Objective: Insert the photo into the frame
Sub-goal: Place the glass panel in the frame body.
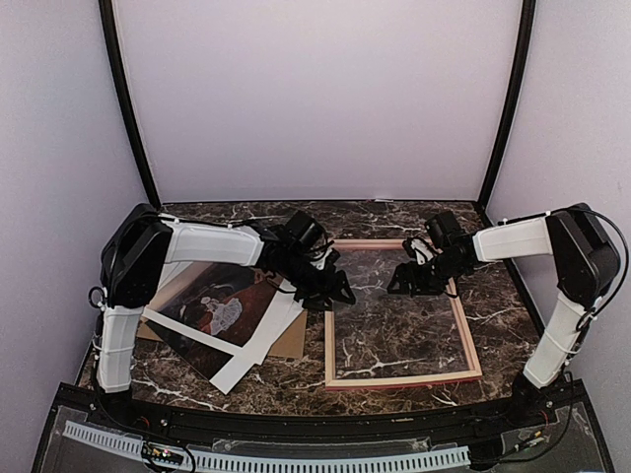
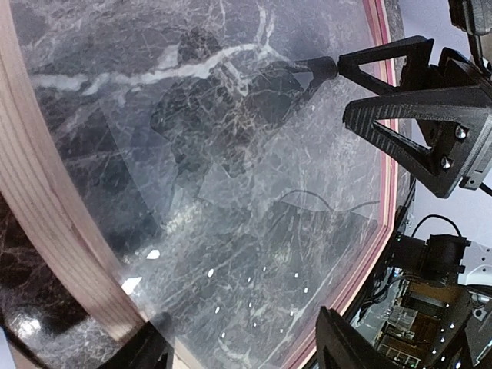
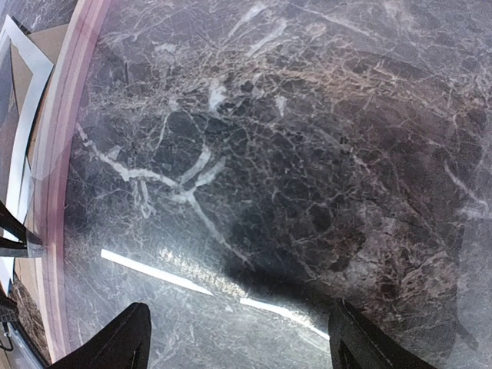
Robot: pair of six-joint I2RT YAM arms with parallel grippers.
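Observation:
The pink wood frame lies flat right of centre, and a clear sheet rests inside it over the marble. The photo, dark reddish with a white figure, lies at the left, partly under my left arm. My left gripper is open and empty, low over the frame's left rail. My right gripper is open and empty over the frame's upper right part. In the left wrist view the left gripper straddles the sheet. In the right wrist view the right gripper hovers over the sheet, with the frame rail at the left.
A white mat border lies over the photo's near edge, and a brown cardboard board lies under both, ending just short of the frame's left side. The right gripper's fingers show in the left wrist view. Purple walls close in the table.

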